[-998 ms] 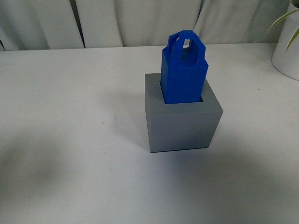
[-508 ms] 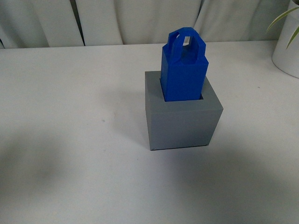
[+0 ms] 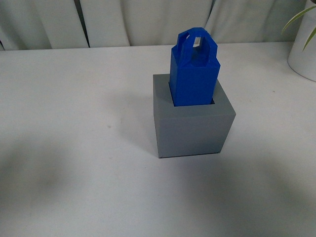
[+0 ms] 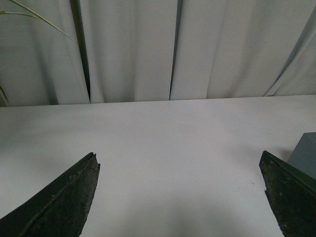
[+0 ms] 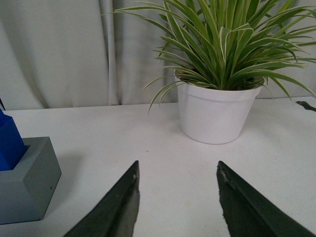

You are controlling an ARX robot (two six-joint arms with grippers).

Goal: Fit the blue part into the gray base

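Observation:
The blue part (image 3: pixel 194 73) stands upright in the square recess of the gray base (image 3: pixel 193 129) at the middle of the white table, its loop handle on top. Neither arm shows in the front view. My left gripper (image 4: pixel 178 157) is open and empty over bare table; a corner of the gray base (image 4: pixel 305 155) shows beside one finger. My right gripper (image 5: pixel 177 168) is open and empty above the table, apart from the gray base (image 5: pixel 27 180) and the blue part (image 5: pixel 9 142) at the picture's edge.
A white pot with a striped green plant (image 5: pixel 217 111) stands on the table beyond my right gripper; its pot (image 3: pixel 305 54) shows at the far right in the front view. Pale curtains (image 3: pixel 148 22) hang behind the table's far edge.

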